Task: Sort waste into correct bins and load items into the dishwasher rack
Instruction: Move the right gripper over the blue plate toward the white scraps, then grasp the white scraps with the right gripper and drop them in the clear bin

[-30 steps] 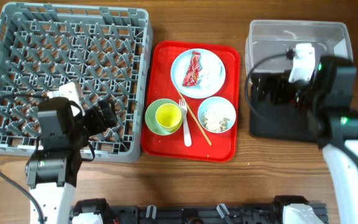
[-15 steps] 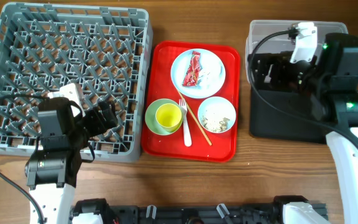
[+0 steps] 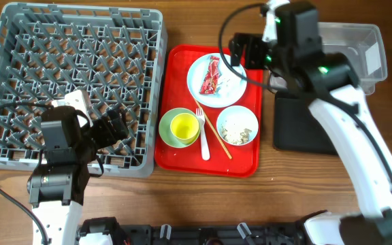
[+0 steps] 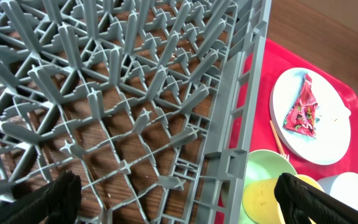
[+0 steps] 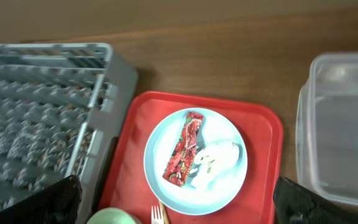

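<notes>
The white plate (image 3: pixel 196 73) on the red tray holds the red-and-white wrapper (image 3: pixel 211 75) and white napkin (image 3: pixel 233 82). In front of it are a pale green bowl (image 3: pixel 171 133) holding the yellow cup (image 3: pixel 184 126), a fork (image 3: pixel 201 135), chopsticks (image 3: pixel 218 136) and a light blue bowl (image 3: pixel 250 122) with rice scraps (image 3: pixel 237 128). My right gripper (image 3: pixel 247 51) is open and empty above the plate (image 5: pixel 166 180); wrapper (image 5: pixel 183 149) and napkin (image 5: pixel 217 158) lie below it. My left gripper (image 3: pixel 114 129) is open and empty over the grey rack (image 3: pixel 80 75), near its front right corner (image 4: pixel 235 155).
The clear tub (image 3: pixel 363 54) stands at the back right, with the black tray (image 3: pixel 305 129) in front of it. The red serving tray (image 3: pixel 250 64) lies between them and the rack. Bare wood runs along the front edge.
My right arm has swung left, from over the black tray and clear tub to above the plate on the red tray. The left arm has not moved.
</notes>
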